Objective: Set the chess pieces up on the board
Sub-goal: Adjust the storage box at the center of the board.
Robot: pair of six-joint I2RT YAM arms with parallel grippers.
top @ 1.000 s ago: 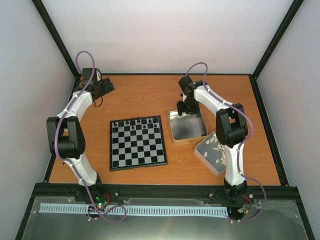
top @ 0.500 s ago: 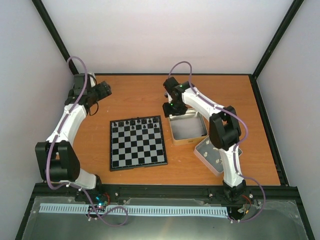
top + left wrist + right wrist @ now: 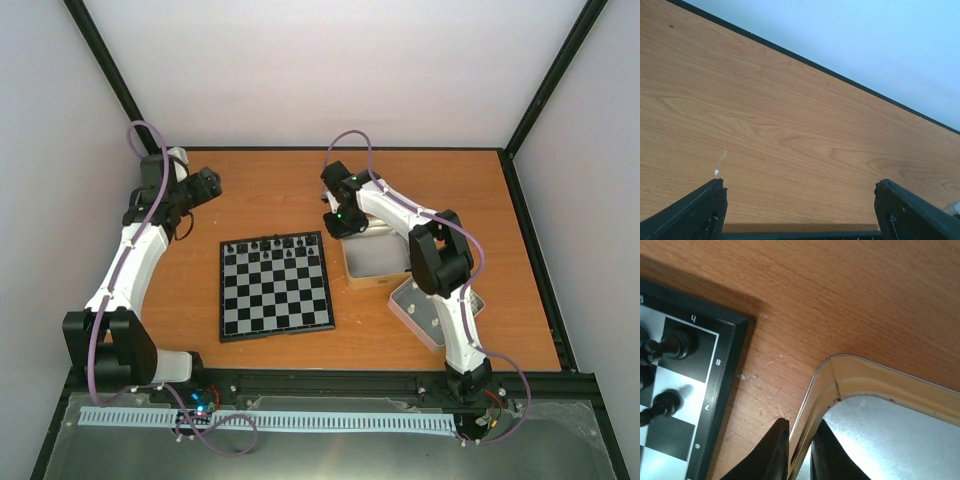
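The right gripper has its jaws drawn narrow over the far-left corner of the tin. One of its fingers is outside the wall and the other is inside, so the rim runs up between them and looks pinched. The left gripper stands wide with nothing between its jaws, and bare wood lies under and ahead of it.

The orange-brown table spreads beneath both grippers. The board is the largest thing on it. Its far-right corner is just beside the right gripper on that gripper's left, and the board is well apart from the left gripper, towards the middle of the table. The silver tin stretches away from the right gripper's right side and towards the arm bases. Its metal floor shows bare in the wrist view. Past the tin, further from the right gripper, a pale shallow container lies partly hidden under the right arm.

The chess pieces, small and black, stand in the board's two far rows. From the right wrist, two of them show on the squares nearest the gripper, just left of its fingers.
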